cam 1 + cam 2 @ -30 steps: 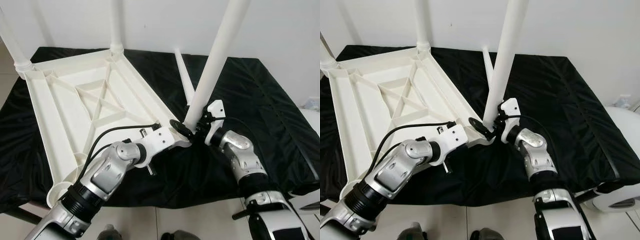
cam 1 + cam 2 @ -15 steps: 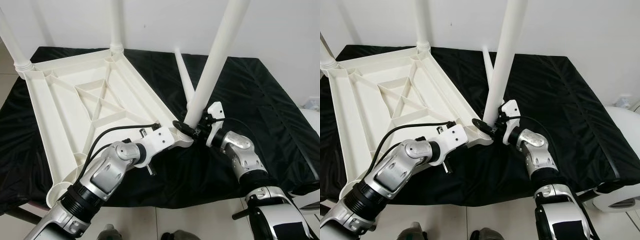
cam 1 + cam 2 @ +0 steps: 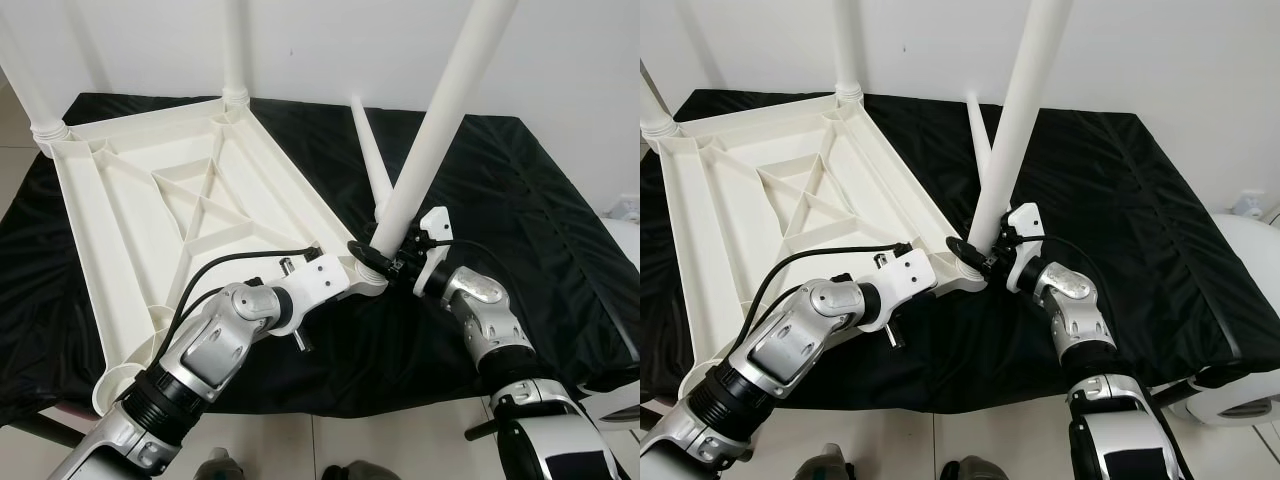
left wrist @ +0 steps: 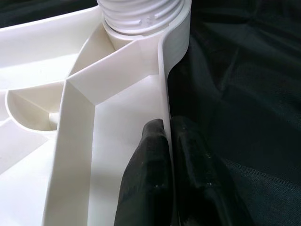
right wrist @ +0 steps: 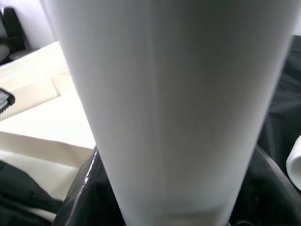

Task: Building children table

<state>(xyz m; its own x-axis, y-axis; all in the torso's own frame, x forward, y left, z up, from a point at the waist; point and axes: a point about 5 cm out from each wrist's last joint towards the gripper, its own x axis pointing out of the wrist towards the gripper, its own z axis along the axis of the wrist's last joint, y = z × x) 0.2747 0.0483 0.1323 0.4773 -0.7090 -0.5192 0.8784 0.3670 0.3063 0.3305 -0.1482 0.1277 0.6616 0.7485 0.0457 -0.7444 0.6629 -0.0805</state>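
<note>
The white children's tabletop (image 3: 180,200) lies upside down on a black cloth. Two white legs stand screwed in at its far corners (image 3: 235,50) (image 3: 25,85). My left gripper (image 4: 168,125) is shut on the tabletop's rim, one finger (image 4: 146,179) on each side, just short of the threaded corner socket (image 4: 141,14). My right gripper (image 3: 388,262) is shut around the lower end of a long white leg (image 3: 430,140). That leg leans up and to the right, its foot at the near right corner socket (image 3: 365,268). In the right wrist view the leg (image 5: 178,94) stands between the black fingers (image 5: 80,197).
A loose white leg (image 3: 368,160) lies on the black cloth (image 3: 520,200) behind the held leg. The cloth-covered table ends near my body, with tiled floor (image 3: 400,440) below. A white wall stands behind. A white rounded object (image 3: 1245,260) sits at the far right.
The held leg has tilted further to the right at its top, while its lower end has shifted slightly toward the corner socket. The left gripper has stayed on the rim.
</note>
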